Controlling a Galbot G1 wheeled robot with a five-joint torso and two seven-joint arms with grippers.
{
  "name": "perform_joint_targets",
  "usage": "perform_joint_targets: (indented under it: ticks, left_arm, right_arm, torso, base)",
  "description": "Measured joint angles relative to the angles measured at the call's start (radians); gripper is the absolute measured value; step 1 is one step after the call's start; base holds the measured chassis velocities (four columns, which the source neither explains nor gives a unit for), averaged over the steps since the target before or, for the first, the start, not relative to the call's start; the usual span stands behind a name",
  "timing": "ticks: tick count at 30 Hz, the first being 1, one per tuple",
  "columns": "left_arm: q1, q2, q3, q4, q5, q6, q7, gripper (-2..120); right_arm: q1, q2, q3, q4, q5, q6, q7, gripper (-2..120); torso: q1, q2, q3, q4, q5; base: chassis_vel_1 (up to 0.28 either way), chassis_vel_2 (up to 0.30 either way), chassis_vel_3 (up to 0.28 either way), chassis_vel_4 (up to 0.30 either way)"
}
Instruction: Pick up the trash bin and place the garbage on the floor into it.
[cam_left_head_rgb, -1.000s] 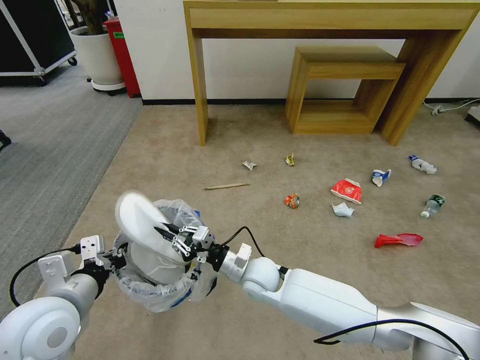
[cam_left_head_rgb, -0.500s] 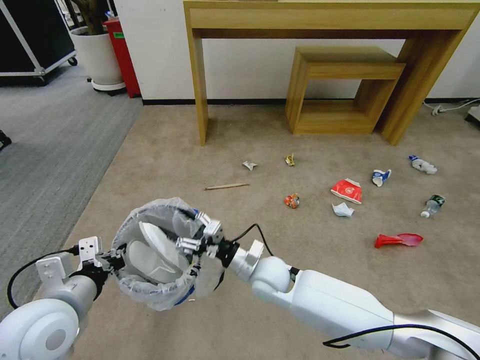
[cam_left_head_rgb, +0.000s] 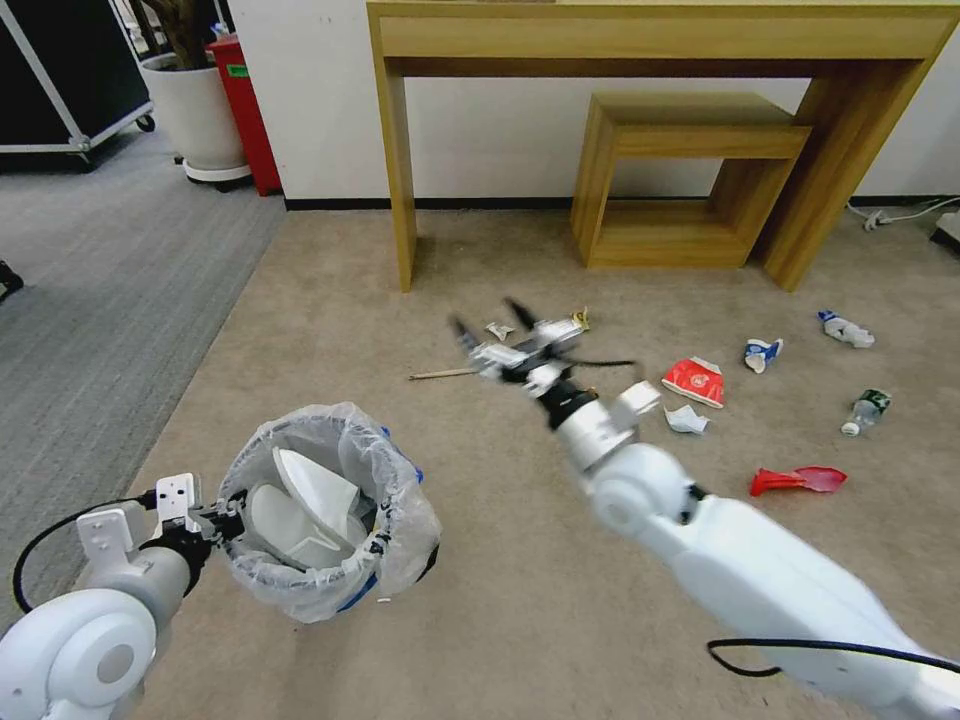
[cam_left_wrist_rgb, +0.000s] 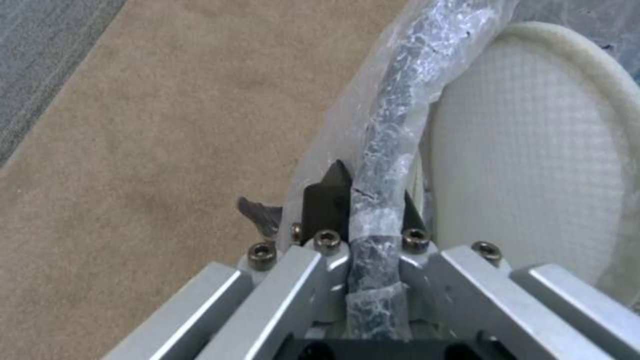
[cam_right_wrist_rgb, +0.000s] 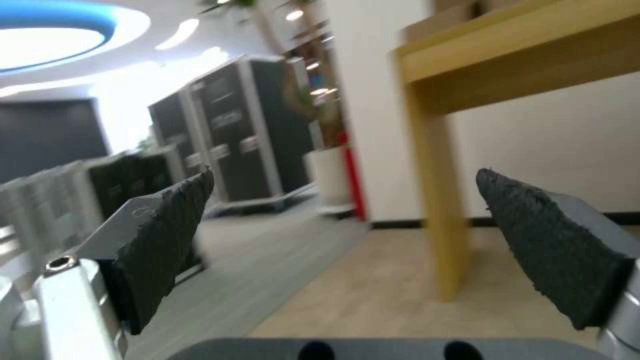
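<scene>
My left gripper (cam_left_head_rgb: 215, 520) holds the trash bin (cam_left_head_rgb: 335, 560) by its bag-covered rim, low at the left. In the left wrist view the left gripper (cam_left_wrist_rgb: 370, 195) is shut on that rim (cam_left_wrist_rgb: 393, 100), beside a white slipper (cam_left_wrist_rgb: 527, 165). White slippers (cam_left_head_rgb: 300, 495) lie inside the bin. My right gripper (cam_left_head_rgb: 490, 322) is open, blurred, above the carpet near the wooden stick (cam_left_head_rgb: 440, 374); its pads (cam_right_wrist_rgb: 167, 240) hold nothing. Garbage on the floor: a red-white carton (cam_left_head_rgb: 694, 381), a red bottle (cam_left_head_rgb: 797, 480), a green-label bottle (cam_left_head_rgb: 865, 410) and blue-white wrappers (cam_left_head_rgb: 762, 353).
A tall wooden table (cam_left_head_rgb: 400, 150) and a smaller wooden one (cam_left_head_rgb: 690, 180) stand against the far wall. A white planter (cam_left_head_rgb: 195, 110) and a red container (cam_left_head_rgb: 245, 110) are at the far left by the grey carpet (cam_left_head_rgb: 90, 300). More scraps (cam_left_head_rgb: 685, 419) lie about.
My right gripper let the slipper drop into the bin, pulled out and swung up and right over the floor litter. The left gripper and the bin stayed put.
</scene>
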Motion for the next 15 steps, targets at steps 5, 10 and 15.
perform_joint_targets:
  ticks: [5, 10, 15]
  left_arm:
    - [-0.004, -0.005, 0.002, 0.011, 0.029, 0.000, 0.021, 0]
    - [-0.007, -0.011, -0.001, 0.017, 0.052, 0.000, 0.039, 0]
    - [-0.014, -0.013, -0.001, 0.023, 0.067, 0.000, 0.054, 0]
  right_arm:
    - [-0.109, -0.052, 0.222, 0.054, 0.042, -0.060, 0.035, 100]
    - [-0.229, -0.067, 0.402, 0.109, 0.045, -0.109, 0.105, 100]
    - [-0.361, -0.047, 0.537, 0.140, -0.009, -0.129, 0.130, 100]
  torso:
    - [0.000, 0.000, 0.000, -0.0001, 0.0001]
    - [0.000, 0.000, 0.000, 0.0002, -0.0001]
    - [0.000, 0.000, 0.000, 0.0000, -0.0002]
  base:
    - [0.000, 0.000, 0.000, 0.000]
    - [0.000, 0.000, 0.000, 0.000]
    - [0.000, 0.000, 0.000, 0.000]
